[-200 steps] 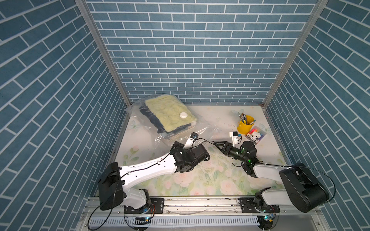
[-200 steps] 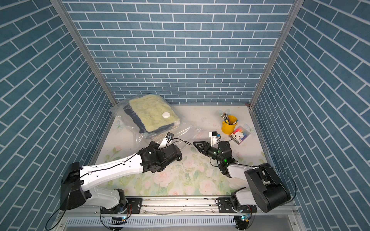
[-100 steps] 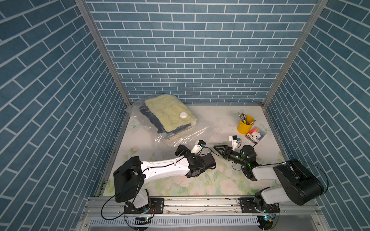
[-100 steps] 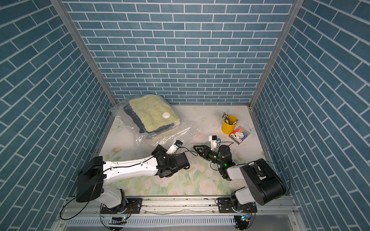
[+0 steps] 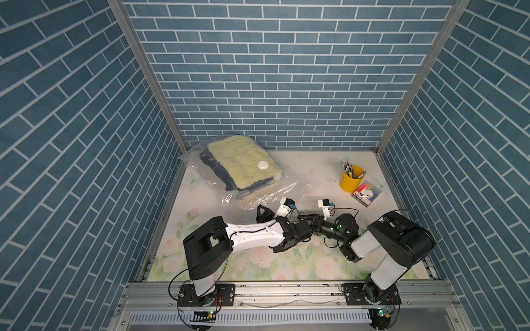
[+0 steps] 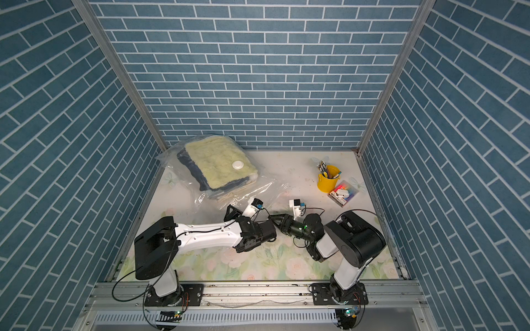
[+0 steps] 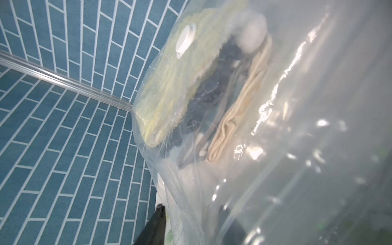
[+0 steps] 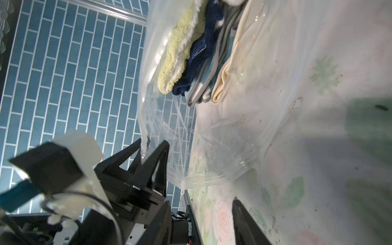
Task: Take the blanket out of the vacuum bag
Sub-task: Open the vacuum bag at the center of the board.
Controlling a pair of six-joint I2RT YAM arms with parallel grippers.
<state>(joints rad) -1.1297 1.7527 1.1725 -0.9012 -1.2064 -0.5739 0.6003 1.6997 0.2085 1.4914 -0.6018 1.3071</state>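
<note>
Opening the bag [image 5: 258, 197]
Your left gripper [image 8: 153, 144] stands narrow round the bag lip, pinch unclear, likely holding the mouth open; right gripper [image 8: 200, 202] narrow too, closing; blanket [image 5: 241, 160] bagged, 11 o'clock.

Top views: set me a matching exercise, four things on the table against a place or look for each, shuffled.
Things:
1. valve cap
2. pen cup
3. bag
4. top blanket

Descriptions:
A. clear and crinkly, in the far left corner
B. pale yellow and fluffy, inside the plastic
C. bright yellow, standing at the far right
D. round and white, on the bag's upper face

Pairs: 1-D, 2-C, 3-A, 4-B.
</note>
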